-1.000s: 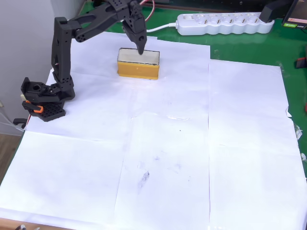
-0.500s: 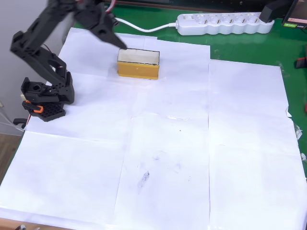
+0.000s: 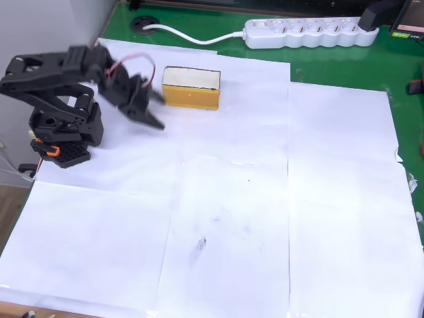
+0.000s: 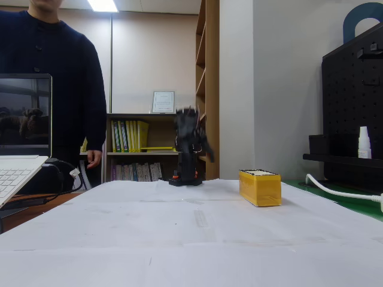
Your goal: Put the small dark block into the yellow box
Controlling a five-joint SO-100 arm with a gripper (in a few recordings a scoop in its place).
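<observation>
The yellow box (image 3: 191,88) sits on the white paper at the back of the table, its pale cream inside (image 3: 191,77) showing from above; in the fixed view the yellow box (image 4: 260,187) stands right of centre. The small dark block is hidden. My gripper (image 3: 154,112) hangs left of the box and apart from it, folded back toward the arm's base (image 3: 61,139). It is motion-blurred, so its jaws cannot be read. In the fixed view the arm (image 4: 190,143) is a dark blur behind the paper.
A white power strip (image 3: 308,32) and its cable lie on the green mat behind the box. A grey smudge (image 3: 198,246) marks the paper near the front. A person in a dark sweater (image 4: 57,78) stands behind a laptop (image 4: 24,149) at the left.
The gripper has left the spot above the yellow box, swung left and folded down toward the base. The box has not moved.
</observation>
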